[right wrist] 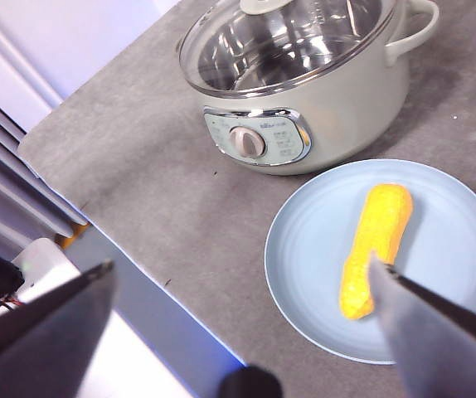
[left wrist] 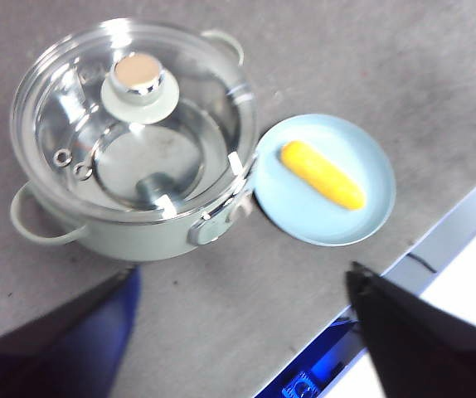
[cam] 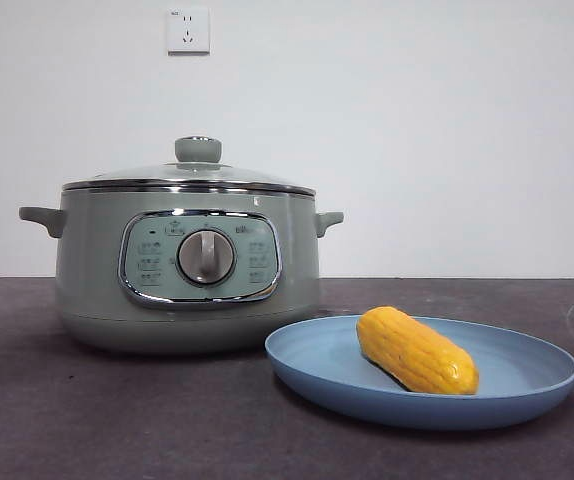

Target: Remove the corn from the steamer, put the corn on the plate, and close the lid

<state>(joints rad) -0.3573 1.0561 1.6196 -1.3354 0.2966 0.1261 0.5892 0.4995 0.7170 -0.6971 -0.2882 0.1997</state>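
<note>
By the look of things the whole task is done. The short, glossy yellow-orange corn cob [cam: 416, 350] lies on its side inside the wide, shallow light-blue plate [cam: 527, 395], slightly off the plate's middle, touching nothing else. The plate sits on the dark grey table [cam: 87, 420] just beside the round sage-green electric steamer pot [cam: 92, 290], its rim close to the pot's base. The clear glass lid with a metal rim and pale green knob [cam: 198, 152] rests flat and level on the pot, closed. Through the glass, the left wrist view shows a bare metal bowl with no corn inside. The left gripper [left wrist: 238, 332] hangs above the table with jaws wide apart, holding nothing. The right gripper [right wrist: 246, 332] hovers over the plate's edge, jaws likewise spread and empty. Nothing appears left to do
</note>
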